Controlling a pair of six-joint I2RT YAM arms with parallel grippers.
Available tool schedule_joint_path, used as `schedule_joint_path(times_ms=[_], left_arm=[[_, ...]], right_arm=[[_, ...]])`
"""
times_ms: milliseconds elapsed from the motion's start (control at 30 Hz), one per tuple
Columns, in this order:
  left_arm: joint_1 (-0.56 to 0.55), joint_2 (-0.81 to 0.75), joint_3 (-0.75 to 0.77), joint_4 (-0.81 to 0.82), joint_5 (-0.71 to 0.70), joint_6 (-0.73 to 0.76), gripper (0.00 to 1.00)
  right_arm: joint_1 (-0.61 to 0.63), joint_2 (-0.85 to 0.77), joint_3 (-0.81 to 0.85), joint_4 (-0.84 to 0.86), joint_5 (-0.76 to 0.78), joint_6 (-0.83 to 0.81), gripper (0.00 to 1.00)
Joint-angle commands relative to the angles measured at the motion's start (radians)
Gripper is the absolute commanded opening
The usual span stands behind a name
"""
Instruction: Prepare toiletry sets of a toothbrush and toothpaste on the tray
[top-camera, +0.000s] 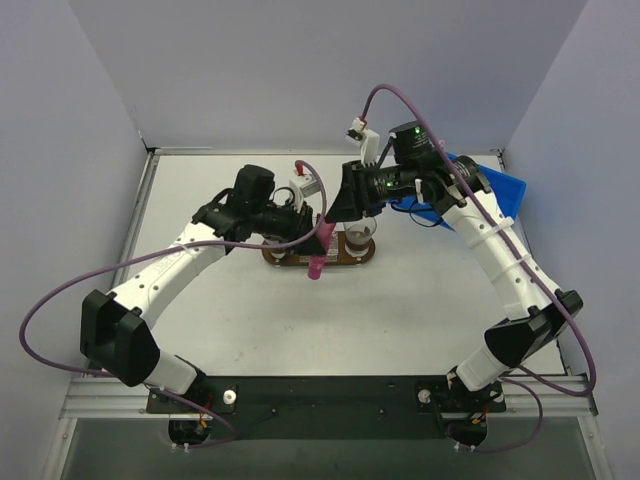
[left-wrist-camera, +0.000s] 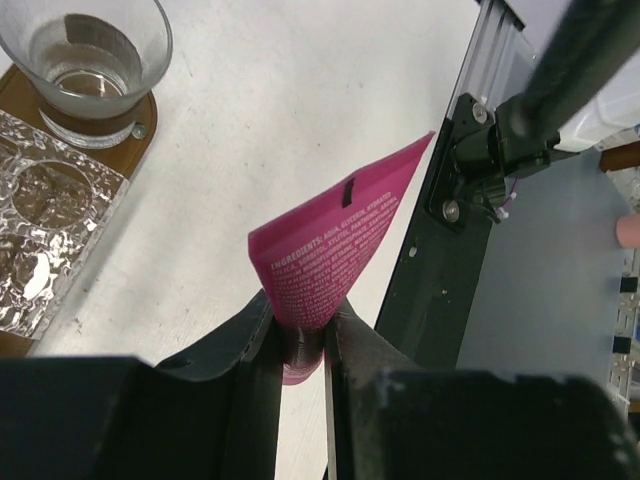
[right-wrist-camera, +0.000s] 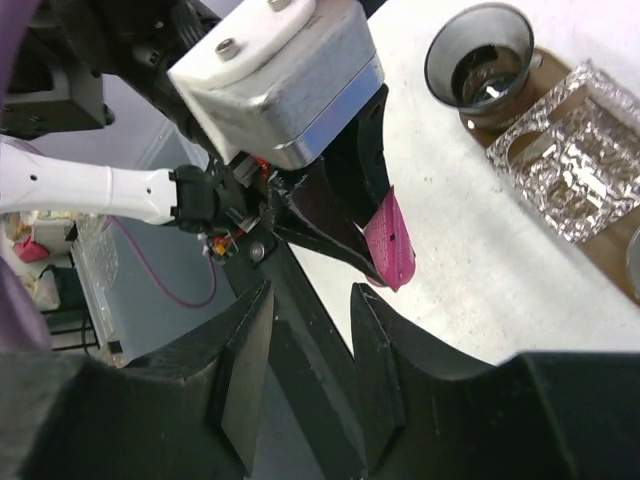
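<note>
From above: grips the magenta-pink wedge-shaped toothpaste tube (top-camera: 317, 258) in the left tool (top-camera: 322, 238), by the near edge of the dark-brown wooden oblong tray (top-camera: 345, 261). From the left wrist: pinches its round end tight. From the right wrist: holds the right tool (right-wrist-camera: 310, 325) partly open, with nothing in it.

Left gripper (top-camera: 316, 228) is holding the magenta toothpaste tube (top-camera: 318, 256) over the tray (top-camera: 283, 257). Right gripper (top-camera: 338, 212) crowds in just beside it, blue bin (top-camera: 500, 190) off right.

Pale grey-lilac walls (top-camera: 300, 70) on 3 sides; white table (top-camera: 400, 310); even light
</note>
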Motion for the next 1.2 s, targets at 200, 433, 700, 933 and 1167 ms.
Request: schedule_joint_path(times_ms=[200,433,700,933,1167], left_arm=[[-0.082,-0.023,0.106,-0.102,-0.029,0.099,0.00],[-0.093,-0.022,0.103,-0.103,-0.034,0.097,0.00],[-0.097,-0.023,0.106,-0.102,-0.034,0.097,0.00],[-0.105,-0.003,0.120,-0.105,-0.034,0.094,0.00],[-0.116,0.001,0.128,-0.100,-0.039,0.090,0.00]], right_arm=[[0.011,0.051,0.034,-0.136,0.032,-0.085,0.34],[-0.016,0.008,0.031,-0.144,0.076,-0.099,0.38],[-0.041,-0.002,0.004,-0.143,0.069,-0.114,0.39],[-0.007,0.023,-0.015,-0.141,0.009,-0.119,0.38],[-0.005,0.028,-0.067,-0.139,0.017,-0.137,0.36]])
